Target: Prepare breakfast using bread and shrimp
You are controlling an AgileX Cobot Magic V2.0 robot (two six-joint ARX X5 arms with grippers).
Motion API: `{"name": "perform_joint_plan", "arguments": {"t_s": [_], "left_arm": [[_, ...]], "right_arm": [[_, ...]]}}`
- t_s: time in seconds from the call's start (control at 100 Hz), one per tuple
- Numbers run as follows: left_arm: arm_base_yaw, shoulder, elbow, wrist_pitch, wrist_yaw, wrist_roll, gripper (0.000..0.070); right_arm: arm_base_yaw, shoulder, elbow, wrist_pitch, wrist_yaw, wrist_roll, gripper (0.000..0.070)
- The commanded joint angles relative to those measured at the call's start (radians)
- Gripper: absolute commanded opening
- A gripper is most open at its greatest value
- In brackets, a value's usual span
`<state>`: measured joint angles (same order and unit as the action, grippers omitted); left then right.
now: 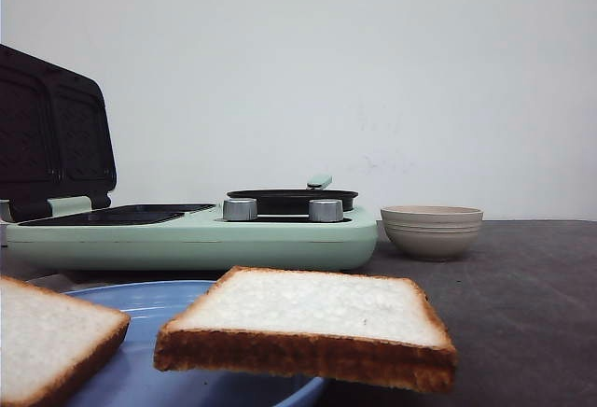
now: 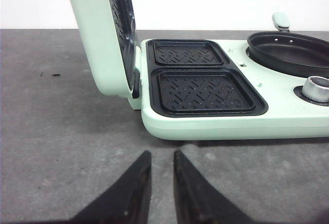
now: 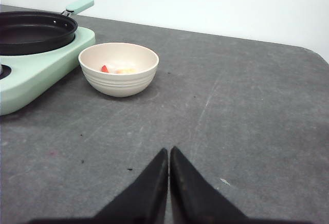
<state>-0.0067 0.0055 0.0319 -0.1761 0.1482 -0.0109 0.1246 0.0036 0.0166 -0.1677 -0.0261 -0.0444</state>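
Two slices of bread [image 1: 312, 318] lie on a blue plate [image 1: 154, 306] at the near edge of the table [image 1: 522, 314], in front of the mint-green breakfast maker [image 1: 187, 234] with its lid [image 1: 51, 132] up, while a beige bowl [image 3: 119, 68] with small red and yellow pieces stands just beside it. Left gripper [image 2: 160, 160] hangs above the bare table near the ribbed sandwich plates [image 2: 204, 91], its fingers a narrow gap apart and holding nothing. Right gripper [image 3: 168, 154] has its fingers pressed together, empty, well apart from the bowl.
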Motion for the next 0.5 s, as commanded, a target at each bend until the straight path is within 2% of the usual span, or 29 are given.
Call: {"name": "perform_joint_plan", "arguments": {"t_s": [0.0,0.49], "left_arm": [[0.0,-0.001,-0.016,-0.006,0.003,-0.001,0.0],[0.0,-0.001,-0.016,-0.006,0.003,-0.008,0.0]], "right_arm": [[0.004,0.0,-0.004,0.014,-0.001,0.017,0.0],[0.004,0.0,-0.004,0.014,-0.002,0.113,0.0]]}}
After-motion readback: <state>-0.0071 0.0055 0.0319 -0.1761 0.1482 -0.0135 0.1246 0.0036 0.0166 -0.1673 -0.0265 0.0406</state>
